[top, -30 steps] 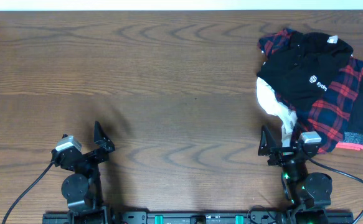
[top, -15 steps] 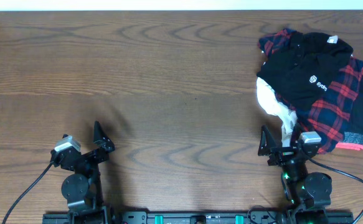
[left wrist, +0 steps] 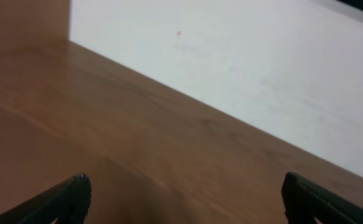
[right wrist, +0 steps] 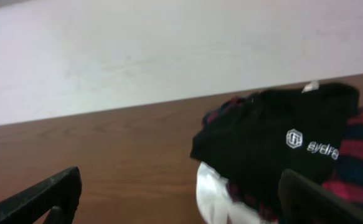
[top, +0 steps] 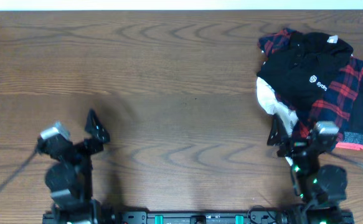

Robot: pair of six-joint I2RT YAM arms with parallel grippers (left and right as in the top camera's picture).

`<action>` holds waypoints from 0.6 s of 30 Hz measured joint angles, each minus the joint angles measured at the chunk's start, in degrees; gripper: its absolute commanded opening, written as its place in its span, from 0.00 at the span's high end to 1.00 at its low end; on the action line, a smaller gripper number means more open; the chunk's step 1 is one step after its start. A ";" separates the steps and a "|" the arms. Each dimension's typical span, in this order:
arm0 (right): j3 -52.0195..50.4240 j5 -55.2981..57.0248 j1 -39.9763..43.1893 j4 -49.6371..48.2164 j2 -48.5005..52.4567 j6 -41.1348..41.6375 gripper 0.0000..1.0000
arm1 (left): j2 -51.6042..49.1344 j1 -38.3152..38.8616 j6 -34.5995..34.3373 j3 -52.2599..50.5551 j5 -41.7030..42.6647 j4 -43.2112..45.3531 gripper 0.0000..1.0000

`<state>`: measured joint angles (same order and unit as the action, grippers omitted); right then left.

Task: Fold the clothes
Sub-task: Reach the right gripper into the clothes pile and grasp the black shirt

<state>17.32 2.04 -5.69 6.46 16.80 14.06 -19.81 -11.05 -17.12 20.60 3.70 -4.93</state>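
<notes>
Wooden surface (top: 169, 93) carries the clothes (top: 330, 99) heaped at our far right, a black shirt (top: 302, 78) lying over plaid (top: 340, 93) and white (top: 267, 99) pieces. Our left fingers (left wrist: 66, 198) and right fingers (right wrist: 50, 196) are spread wide, gripping nothing, the right ones near the heap.

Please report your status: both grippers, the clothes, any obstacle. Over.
Left gripper open, empty. Right gripper open, empty, near clothes pile. Black shirt on top, unfolded. No obstacle.

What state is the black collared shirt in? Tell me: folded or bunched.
Bunched, not folded: the black collared shirt lies rumpled in a heap over red-and-navy plaid cloth.
</notes>
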 measured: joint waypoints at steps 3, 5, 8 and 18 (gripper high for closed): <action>8.83 0.76 0.00 3.32 9.29 -0.48 0.01 | -10.19 -0.02 0.66 9.51 2.80 -3.69 0.02; 15.37 1.03 0.00 7.26 15.89 -1.33 0.01 | -16.06 -0.02 0.85 15.45 4.15 -7.76 0.02; 26.12 1.36 0.04 13.99 26.16 -2.82 0.01 | -23.71 0.00 0.96 23.78 5.42 -15.06 0.02; 58.97 0.07 4.92 42.32 57.68 -4.96 0.01 | -35.60 -0.02 5.25 41.05 6.86 -35.54 0.02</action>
<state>76.29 2.11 -0.78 48.77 74.48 9.10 -55.42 -11.07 -11.88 61.65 10.57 -40.47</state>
